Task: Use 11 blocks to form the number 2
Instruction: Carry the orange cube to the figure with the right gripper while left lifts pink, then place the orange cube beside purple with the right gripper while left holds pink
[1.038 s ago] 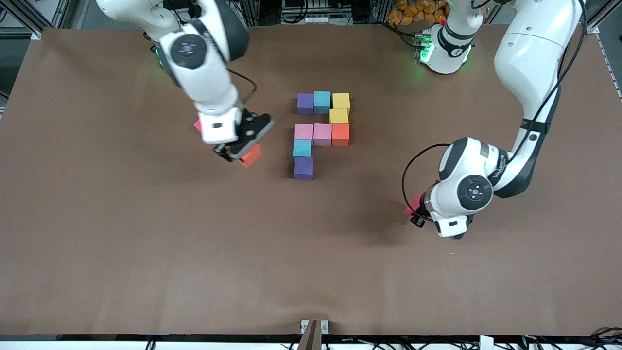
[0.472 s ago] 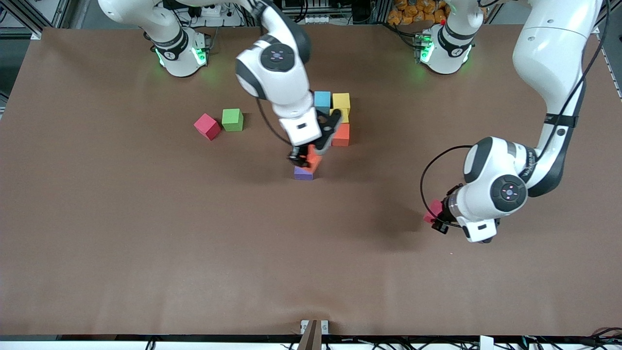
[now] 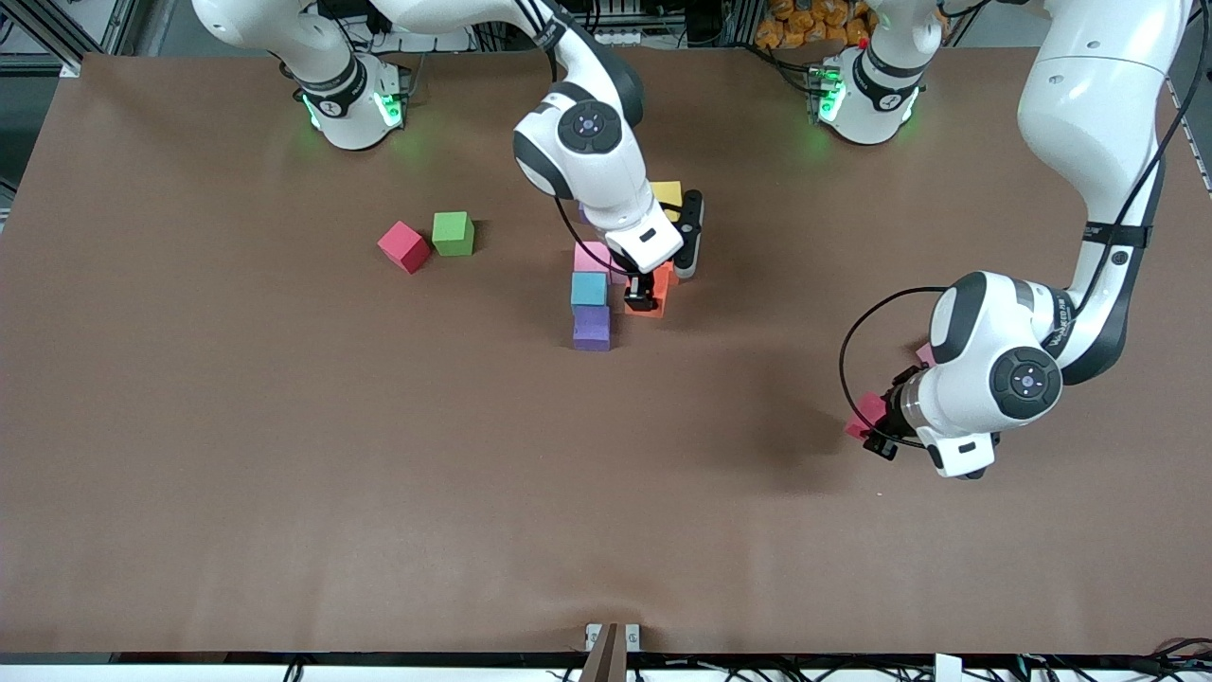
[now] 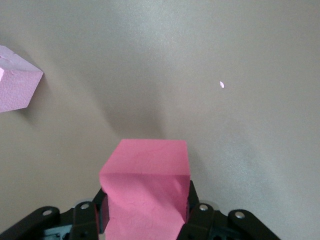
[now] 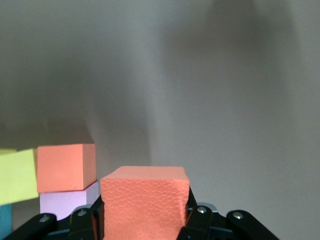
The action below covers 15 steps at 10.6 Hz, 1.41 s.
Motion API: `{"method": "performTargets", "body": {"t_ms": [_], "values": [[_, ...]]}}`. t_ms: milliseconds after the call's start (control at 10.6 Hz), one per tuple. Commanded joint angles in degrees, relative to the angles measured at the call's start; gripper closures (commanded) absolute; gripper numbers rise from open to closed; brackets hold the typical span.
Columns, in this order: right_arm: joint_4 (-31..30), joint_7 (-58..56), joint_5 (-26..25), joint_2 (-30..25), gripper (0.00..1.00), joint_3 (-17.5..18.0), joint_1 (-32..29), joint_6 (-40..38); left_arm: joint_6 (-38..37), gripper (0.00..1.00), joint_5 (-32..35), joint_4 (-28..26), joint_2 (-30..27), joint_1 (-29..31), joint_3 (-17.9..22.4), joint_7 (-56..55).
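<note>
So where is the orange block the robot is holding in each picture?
Front view: the held orange block is in the right gripper, over the table's middle by the blocks.
Right wrist view: it fills the lower middle, between the fingers.
Left wrist view: not in it; the left gripper holds a pink block.
Shared landmark: the placed orange block.

High front camera facing both robots, close wrist cameras looking tableward
</note>
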Motion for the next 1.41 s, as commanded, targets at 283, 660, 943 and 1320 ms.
{"method": "performTargets", "body": {"t_ms": [283,660,943,1320], "values": [[1.8,-9.5,1.7,4.9,0.58,0.1,-0.6,-2.7,0.5,0.72,1.0,-0.2,0.7,1.3,-0.2,0.4],[3.7,-9.5,1.6,7.0,0.58,0.1,-1.0,-2.2,0.6,0.72,1.2,-0.2,1.4,1.2,0.5,0.9],[5.0,-9.7,1.6,8.8,0.58,0.1,-1.1,-1.4,1.5,0.72,1.2,-0.2,2.1,1.1,0.6,0.9],[6.2,-9.7,1.6,10.4,0.58,0.1,-1.2,-1.1,1.5,0.71,3.3,-0.2,2.5,1.1,0.6,0.8]]}}
